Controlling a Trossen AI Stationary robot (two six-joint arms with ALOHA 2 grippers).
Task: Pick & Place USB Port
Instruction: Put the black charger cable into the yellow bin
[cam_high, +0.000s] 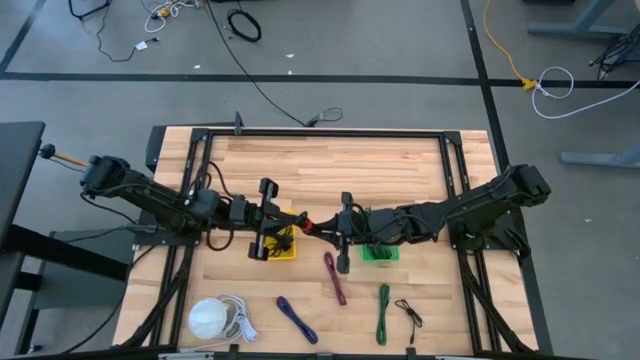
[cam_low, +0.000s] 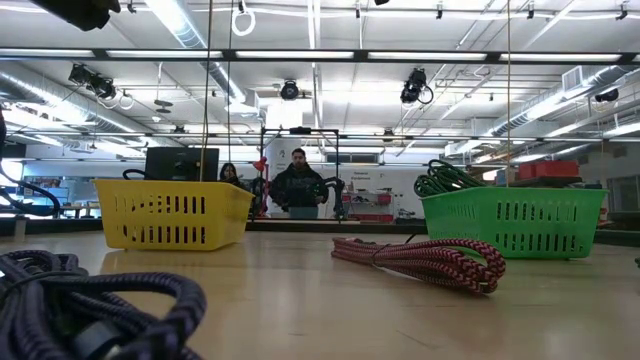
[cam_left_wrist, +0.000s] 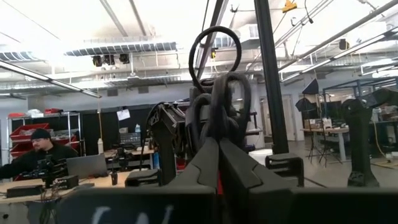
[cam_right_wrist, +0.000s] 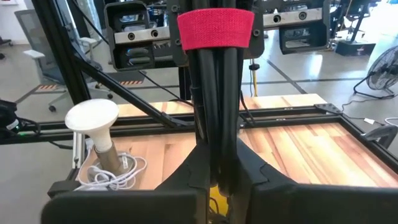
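Observation:
A black cable bundle (cam_high: 306, 224), bound with a red strap (cam_right_wrist: 216, 28), hangs in the air between my two grippers, over the yellow basket (cam_high: 281, 246). My left gripper (cam_high: 292, 221) reaches in from the table's left and is shut on the bundle's looped end. My right gripper (cam_high: 323, 229) reaches in from the right and is shut on the bundle's other end. In the low view neither gripper nor the bundle shows; the yellow basket (cam_low: 172, 213) stands on the table there. My left gripper (cam_left_wrist: 217, 143) pinches the black loops at the bundle's end (cam_left_wrist: 219, 127) between its two fingers. The fingers come from the table's left, slanting a little upward. The bundle is lifted clear of the table. My right gripper (cam_right_wrist: 216, 155) pinches the bundle's straight strands (cam_right_wrist: 216, 127) between its two fingers, at some distance from the red strap. The fingers come roughly level from the table's right and lie along the bundle, which is clear of the table.
A green basket (cam_high: 380, 252) stands right of the yellow one. On the near half lie a maroon cable (cam_high: 335, 278), a purple cable (cam_high: 297, 318), a green cable (cam_high: 383, 312), a thin black cable (cam_high: 408, 312) and a white bulb with a white cord (cam_high: 212, 318).

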